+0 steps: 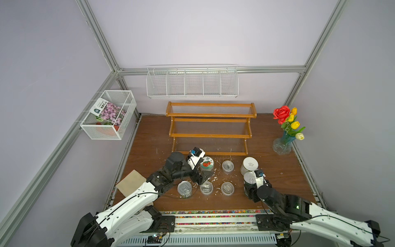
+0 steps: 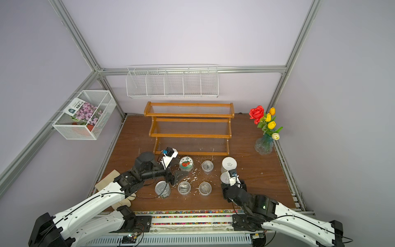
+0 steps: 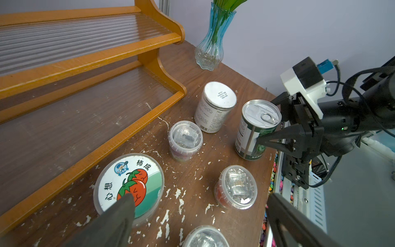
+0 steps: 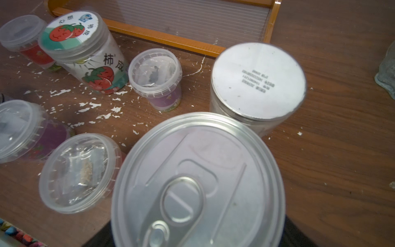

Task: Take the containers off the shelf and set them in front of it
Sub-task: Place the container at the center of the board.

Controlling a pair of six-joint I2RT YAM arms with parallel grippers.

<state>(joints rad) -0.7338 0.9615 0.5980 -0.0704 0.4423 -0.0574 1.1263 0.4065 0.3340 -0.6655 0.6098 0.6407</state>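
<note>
Brown wooden desk (image 1: pixel 277 166) against lilac walls (image 1: pixel 192 32). Shelf (image 1: pixel 210 135) stands at the far edge; the containers (image 1: pixel 227 166) stand on the desk just in front of it. Left fingers (image 3: pixel 119 213) spread wide beside the red-fruit jar (image 1: pixel 207 163); right fingers (image 3: pixel 282 136) grip the green-labelled can (image 3: pixel 252 136) near the silver tin (image 1: pixel 249 165).

- Shelf (image 1: pixel 210 115): glossy orange-brown wood; clear ribbed plastic panels.
- Green-labelled can (image 3: pixel 259 115): smooth bright metal lid.
- Lidded cup (image 4: pixel 77 173): clear plastic.
- Worktop (image 4: pixel 342 149): wood-grain finish, white flakes.
</note>
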